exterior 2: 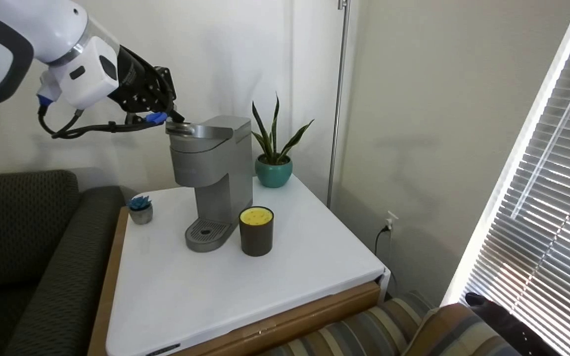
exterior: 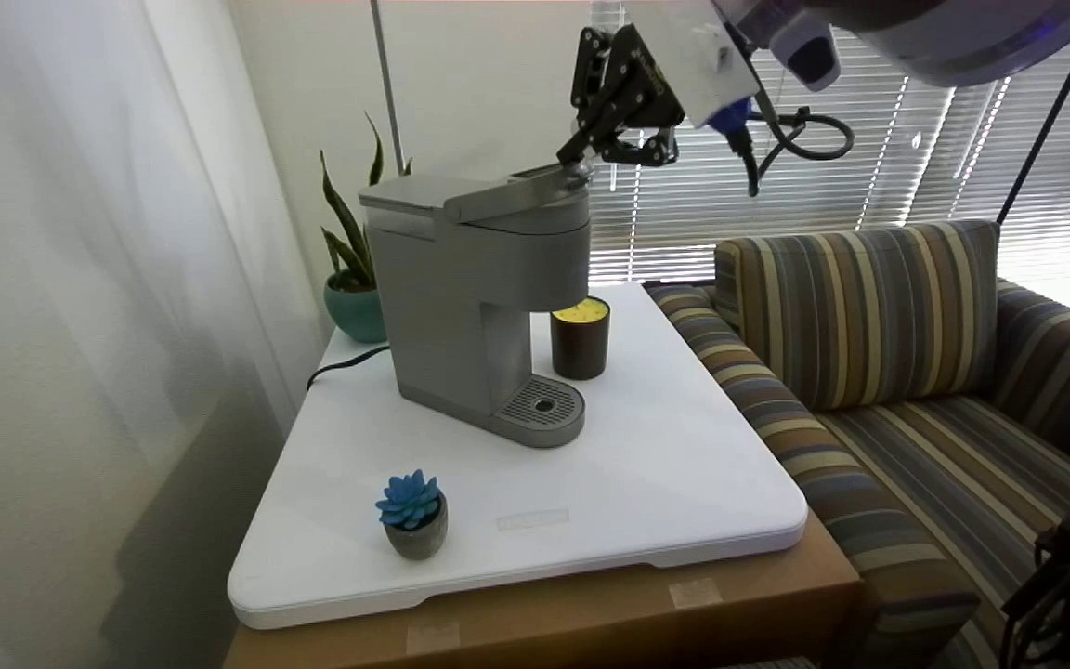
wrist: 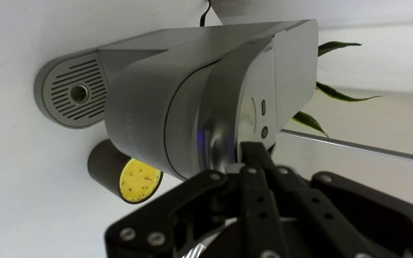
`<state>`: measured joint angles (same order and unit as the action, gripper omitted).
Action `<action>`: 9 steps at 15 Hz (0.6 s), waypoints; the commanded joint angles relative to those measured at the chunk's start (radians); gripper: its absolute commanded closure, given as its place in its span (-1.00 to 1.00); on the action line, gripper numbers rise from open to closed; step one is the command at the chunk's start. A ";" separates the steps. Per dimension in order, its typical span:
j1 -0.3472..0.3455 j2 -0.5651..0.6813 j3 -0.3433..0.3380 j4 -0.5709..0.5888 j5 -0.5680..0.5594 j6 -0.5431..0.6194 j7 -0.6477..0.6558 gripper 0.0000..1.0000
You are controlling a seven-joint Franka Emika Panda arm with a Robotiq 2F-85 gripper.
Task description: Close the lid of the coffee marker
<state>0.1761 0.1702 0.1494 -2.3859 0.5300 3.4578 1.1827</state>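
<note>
Wrist view shows the end effector (wrist: 255, 154), jaws together, at the front handle (wrist: 213, 138) of the lid (wrist: 261, 80), which is smooth, shiny and probably slippery. In an exterior view, the coffee maker (exterior: 442, 307) stands nearer to the left and far edges of the table (exterior: 665, 465); I judge its lid light but stiff. In an exterior view it stands toward the far edge, and the middle of this handle seems best for pressing, not pinching.

Daylight glare through blinds (exterior: 925, 158), soft-shadowed wall (exterior: 182, 530)
</note>
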 commanded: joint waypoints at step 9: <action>-0.011 0.091 -0.006 0.059 0.006 0.000 0.032 1.00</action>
<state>0.1752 0.2059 0.1463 -2.3563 0.5221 3.4576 1.2036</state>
